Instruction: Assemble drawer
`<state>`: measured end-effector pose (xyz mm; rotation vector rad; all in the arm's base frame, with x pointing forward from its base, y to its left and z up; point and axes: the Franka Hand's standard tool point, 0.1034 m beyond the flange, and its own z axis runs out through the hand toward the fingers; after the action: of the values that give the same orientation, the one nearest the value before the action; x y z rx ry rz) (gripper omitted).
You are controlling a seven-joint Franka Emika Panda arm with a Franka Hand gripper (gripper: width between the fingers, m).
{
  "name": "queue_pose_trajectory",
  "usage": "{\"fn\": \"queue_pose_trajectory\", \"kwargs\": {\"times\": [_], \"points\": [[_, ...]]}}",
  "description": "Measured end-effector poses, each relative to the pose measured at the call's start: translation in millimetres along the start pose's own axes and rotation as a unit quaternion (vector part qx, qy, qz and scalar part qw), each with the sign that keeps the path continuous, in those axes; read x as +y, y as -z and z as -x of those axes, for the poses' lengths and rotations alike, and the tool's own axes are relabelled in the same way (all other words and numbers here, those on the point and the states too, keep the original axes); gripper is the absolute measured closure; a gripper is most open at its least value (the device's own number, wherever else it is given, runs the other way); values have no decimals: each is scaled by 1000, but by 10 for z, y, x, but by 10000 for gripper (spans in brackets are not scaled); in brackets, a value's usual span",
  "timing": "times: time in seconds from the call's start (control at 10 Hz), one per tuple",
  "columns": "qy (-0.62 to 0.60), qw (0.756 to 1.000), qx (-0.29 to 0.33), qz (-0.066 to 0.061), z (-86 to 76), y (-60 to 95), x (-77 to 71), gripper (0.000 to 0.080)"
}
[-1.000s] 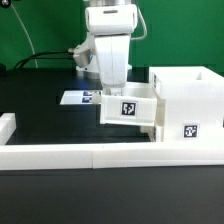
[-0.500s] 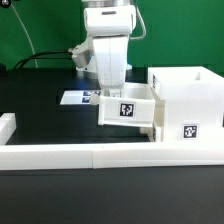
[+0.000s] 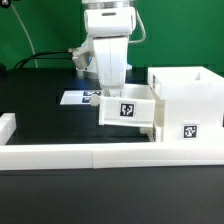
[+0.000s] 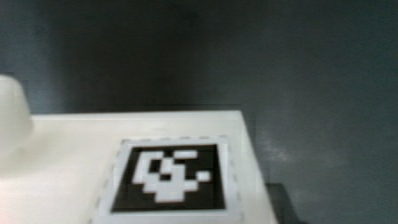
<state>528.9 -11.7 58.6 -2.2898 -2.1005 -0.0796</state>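
Drawer box [image 3: 128,110] with its tag sits mid-worktop [image 3: 40,125], at nine o'clock from the open white case [image 3: 185,100] and touching it. Whether the gripper [image 3: 108,88] holds it, I cannot tell. Push level and straight toward three o'clock, without tilting.

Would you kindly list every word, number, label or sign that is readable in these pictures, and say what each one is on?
No words, brands or numbers can be read anywhere.
Drawer box: a black-and-white marker tag on its front, a pattern only, no text; the wrist view shows it close.
Drawer case: a small marker tag, a pattern only.
Marker board: tags too small and partly hidden to make out.
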Motion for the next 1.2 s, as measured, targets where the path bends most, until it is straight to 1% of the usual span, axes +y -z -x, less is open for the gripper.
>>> {"fn": "queue_pose_trajectory", "kwargs": {"times": [0.1,0.2,0.5,0.6,0.7,1.0,1.2], "points": [[0,1000,0,2,-1,-1,2,757],[0,1000,1,10,-8,-8,4,757],[9,1000,0,3,-62,-7,-3,757],[10,1000,0,6,-73,-7,1,757],[5,1000,2,15,-37,-11,8,757],[5,1000,1,13,-33,-12,5,757],[16,1000,0,12,-66,-15,-3,757]]}}
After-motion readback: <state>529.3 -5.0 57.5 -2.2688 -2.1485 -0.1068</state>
